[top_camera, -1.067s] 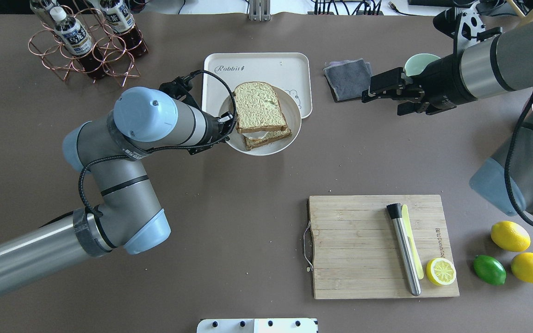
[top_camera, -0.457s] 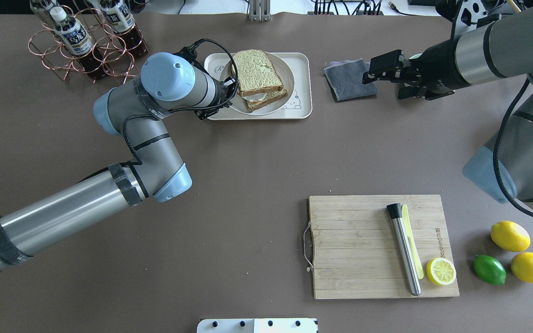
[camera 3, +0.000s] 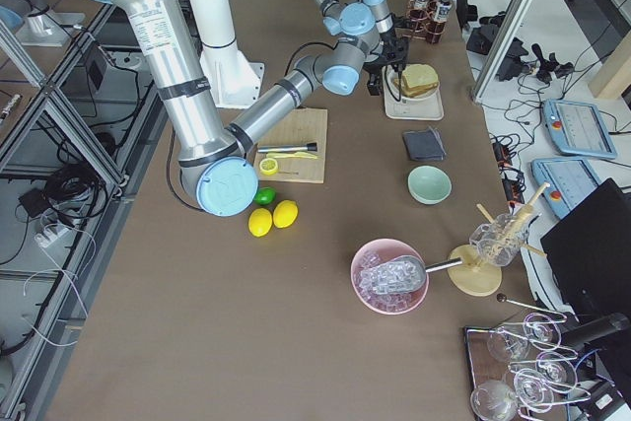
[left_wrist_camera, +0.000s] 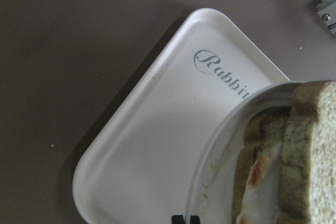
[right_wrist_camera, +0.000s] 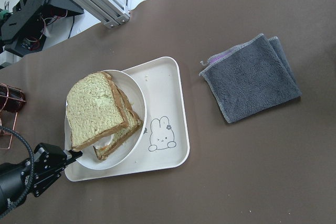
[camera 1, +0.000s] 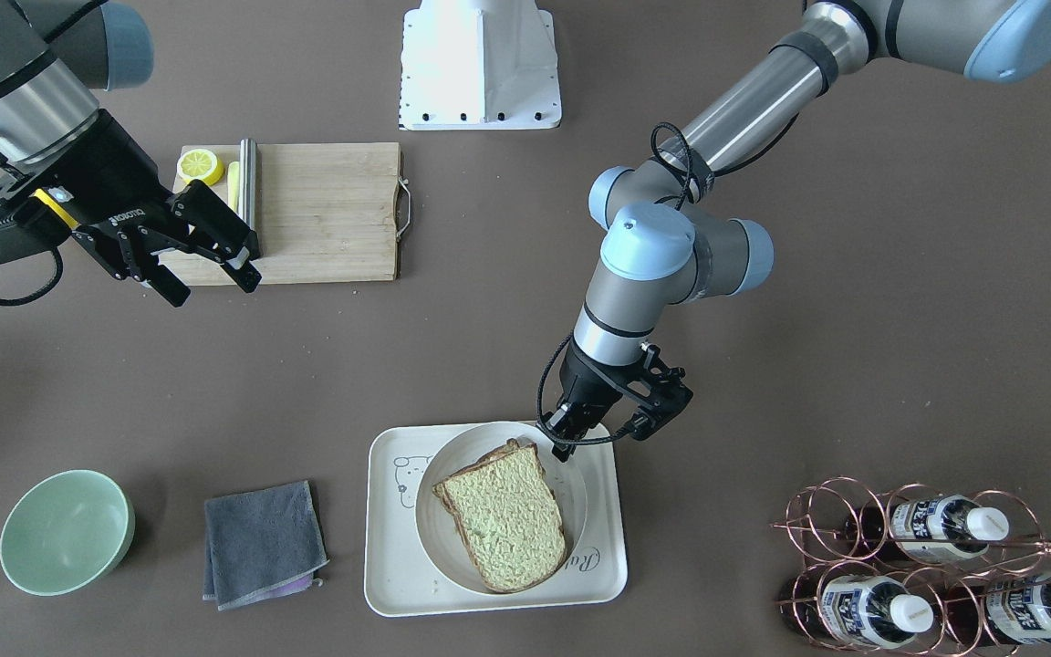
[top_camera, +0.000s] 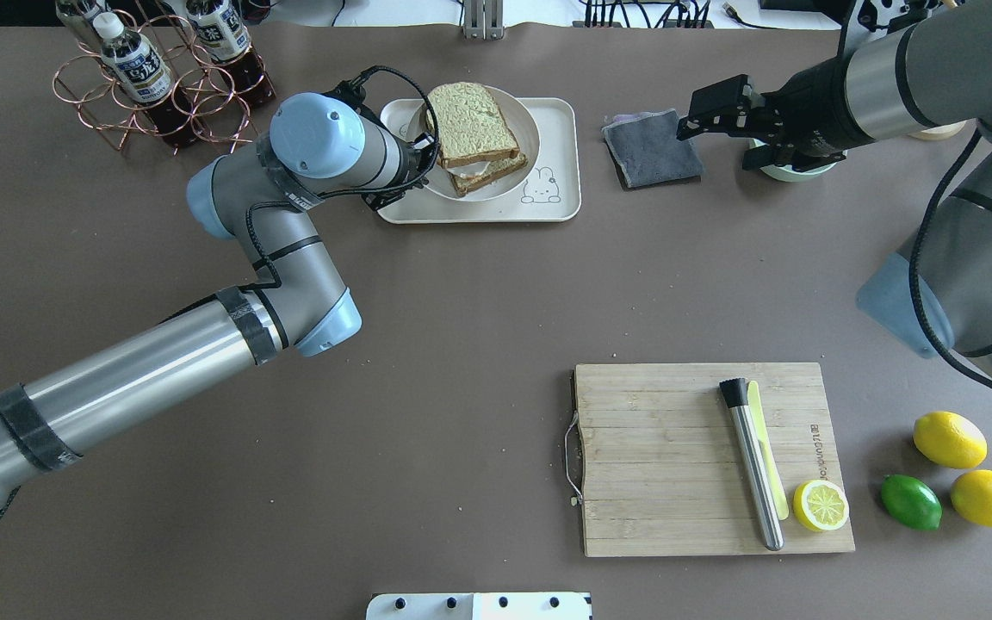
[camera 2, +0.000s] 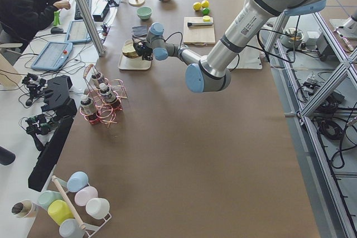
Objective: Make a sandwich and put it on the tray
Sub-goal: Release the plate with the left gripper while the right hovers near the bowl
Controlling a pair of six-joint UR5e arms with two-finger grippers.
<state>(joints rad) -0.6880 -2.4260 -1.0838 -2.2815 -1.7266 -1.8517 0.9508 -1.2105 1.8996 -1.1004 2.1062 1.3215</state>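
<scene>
The sandwich is two greenish-tan bread slices with white egg showing between them, lying on a round white plate. The plate is over the cream tray, inside its outline; I cannot tell whether it rests on it. My left gripper is shut on the plate's rim on the side nearest the robot's base, also seen in the right wrist view. The left wrist view shows the tray's "Rabbit" script and the sandwich's edge. My right gripper is open and empty, held high to the right of the tray.
A grey cloth lies right of the tray, and a green bowl beyond it under the right gripper. A copper bottle rack stands left of the tray. A wooden cutting board holds a metal muddler and half a lemon, with whole citrus beside it.
My left arm has carried the plate with the sandwich from the tray's near edge further over the tray. My right arm has drawn back toward the table's far side.
</scene>
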